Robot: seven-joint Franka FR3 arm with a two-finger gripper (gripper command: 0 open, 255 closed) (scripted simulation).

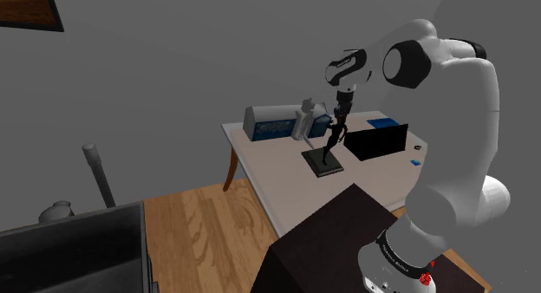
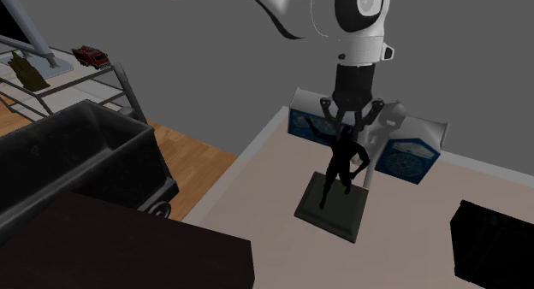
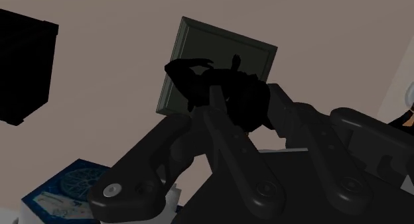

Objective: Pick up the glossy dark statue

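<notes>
hanging straight down off the bent arm (image 2: pixel 299 14), pincer (image 2: pixel 347 127) open around the top of the dark statue (image 2: pixel 342 169)

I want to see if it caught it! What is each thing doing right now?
Statue, upright, base on the table.
Gripper, open around the statue's head.
Blue box, resting on the table, untouched.
Black box, resting on the table, untouched.
</notes>
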